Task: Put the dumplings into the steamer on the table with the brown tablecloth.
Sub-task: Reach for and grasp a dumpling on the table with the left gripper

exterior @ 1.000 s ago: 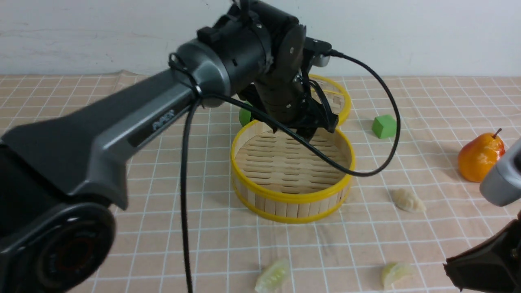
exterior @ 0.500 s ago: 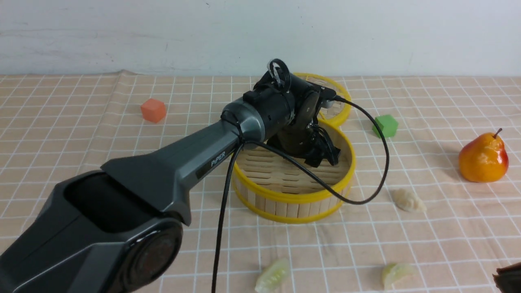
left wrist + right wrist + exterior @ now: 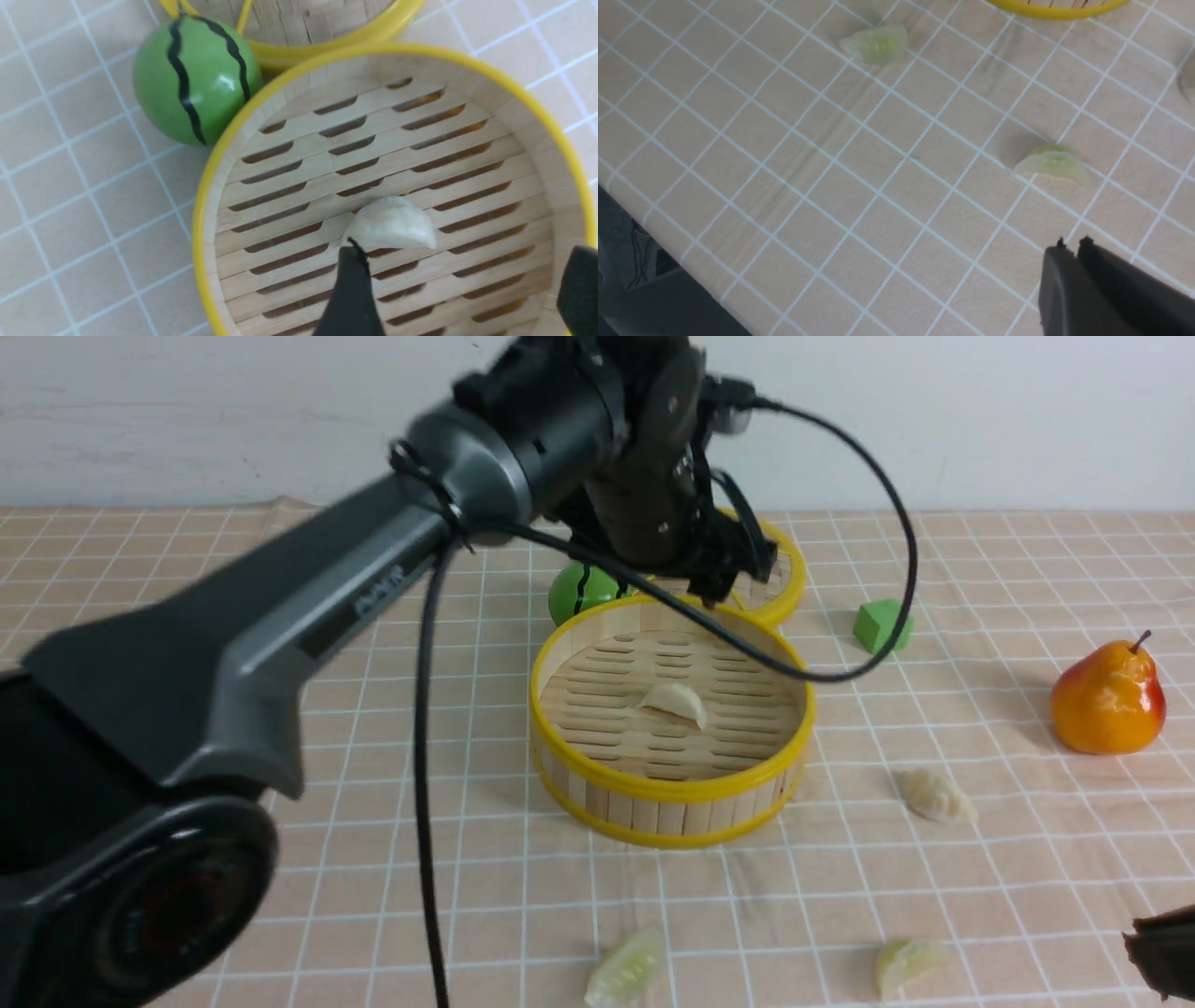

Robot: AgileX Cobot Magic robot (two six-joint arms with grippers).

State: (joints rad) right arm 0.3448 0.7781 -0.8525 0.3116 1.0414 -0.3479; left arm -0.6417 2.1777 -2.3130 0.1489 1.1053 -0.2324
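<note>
The steamer [image 3: 672, 789] stands mid-table on the brown tablecloth [image 3: 280, 803]. One cream dumpling [image 3: 674, 702] lies on its slatted floor, and also shows in the left wrist view [image 3: 390, 224]. My left gripper [image 3: 733, 577] hangs open and empty above the basket's far rim; its fingers [image 3: 350, 289] stand wide apart over the floor [image 3: 462, 280]. Three dumplings lie on the cloth: a cream one [image 3: 938, 795] to the right, two greenish ones [image 3: 627, 969] [image 3: 906, 963] at the front. My right gripper [image 3: 1071, 245] is shut and empty near one greenish dumpling [image 3: 1052, 163].
The woven lid [image 3: 775, 569] lies behind the steamer, with a green striped ball [image 3: 581, 593] beside it. A green cube [image 3: 879, 625] and an orange-red pear [image 3: 1106, 695] sit to the right. The table's front edge [image 3: 668, 261] is near the right arm.
My left gripper dipped into the steamer, let go of the cream dumpling there, and rose up and back. The right arm drew back out of the right side of the front view.
</note>
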